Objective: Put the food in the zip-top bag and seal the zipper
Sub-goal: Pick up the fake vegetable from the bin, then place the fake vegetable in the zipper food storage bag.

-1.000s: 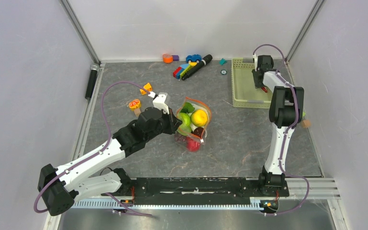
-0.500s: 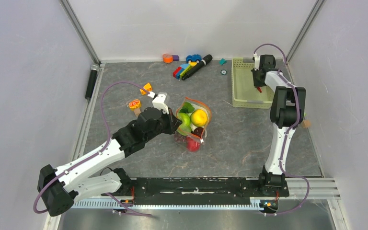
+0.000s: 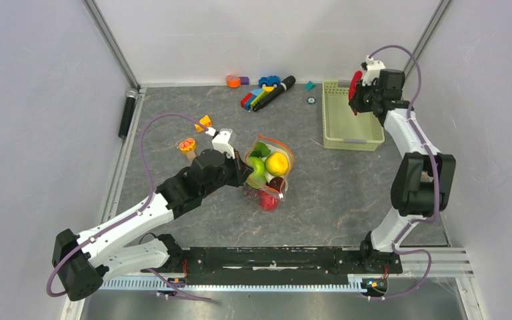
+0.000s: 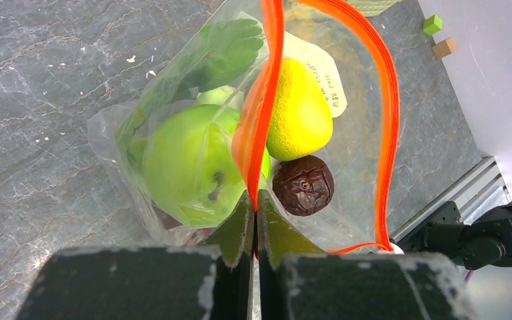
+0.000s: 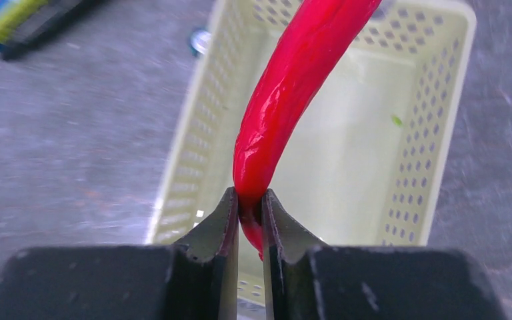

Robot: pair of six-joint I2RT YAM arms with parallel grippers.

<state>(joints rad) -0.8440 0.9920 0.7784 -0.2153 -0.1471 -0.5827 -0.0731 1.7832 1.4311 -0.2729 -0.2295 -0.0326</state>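
One chili point(image 5: 293, 87) is clamped in the right claw point(image 5: 250, 200); carry it high. Left claw point(image 4: 254, 203), pinching the zipper point(image 4: 263, 93), must hold the bag point(image 4: 127, 127) agape.

Left arm point(image 3: 133, 217): base at 7 o'clock of the top view, folded, lower link out toward 9 o'clock to the elbow, forearm back toward 2 o'clock, wrist near table centre. Left gripper point(image 4: 255, 197) points to 3 o'clock in the top view, jaws pressed together, pinching the zipper point(image 4: 260, 100) between the tips.

Right arm point(image 3: 407, 137): base at 5 o'clock of the top view, lower link rising toward 1 o'clock to a raised elbow, forearm running from there toward 11 o'clock to the far right corner. Wrist held high. Right gripper point(image 5: 250, 200) faces 9 o'clock in the top view, jaws nearly together, clamped on the lower end of the red chili point(image 5: 293, 87). Cables loop over both arms.
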